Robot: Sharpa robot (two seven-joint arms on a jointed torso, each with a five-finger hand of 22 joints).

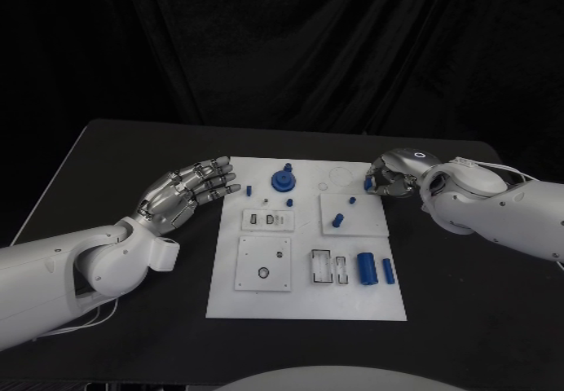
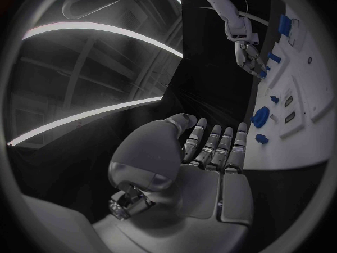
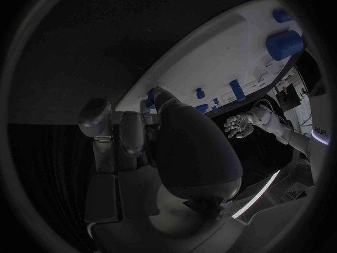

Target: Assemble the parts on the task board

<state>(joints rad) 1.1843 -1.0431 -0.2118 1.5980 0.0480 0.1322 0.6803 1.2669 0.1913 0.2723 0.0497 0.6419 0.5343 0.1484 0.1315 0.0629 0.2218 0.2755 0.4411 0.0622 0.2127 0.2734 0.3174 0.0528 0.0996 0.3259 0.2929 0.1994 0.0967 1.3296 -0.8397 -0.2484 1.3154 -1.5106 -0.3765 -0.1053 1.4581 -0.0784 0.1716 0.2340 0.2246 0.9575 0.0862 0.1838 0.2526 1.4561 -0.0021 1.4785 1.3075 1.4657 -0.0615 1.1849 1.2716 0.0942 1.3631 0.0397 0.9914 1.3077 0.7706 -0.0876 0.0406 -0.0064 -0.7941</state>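
Right hand (image 1: 391, 177) at the far right edge of the task board (image 1: 306, 305), fingers curled around a small blue part (image 1: 367, 184); the part's long axis cannot be told. Left hand (image 1: 188, 191) held above the tabletop (image 1: 141, 147) just left of the board, fingers apart, holding nothing. On the board: a round blue knob (image 1: 282, 180) at the far middle; two blue cylinders (image 1: 375, 269) side by side at near right, long axes running near to far.
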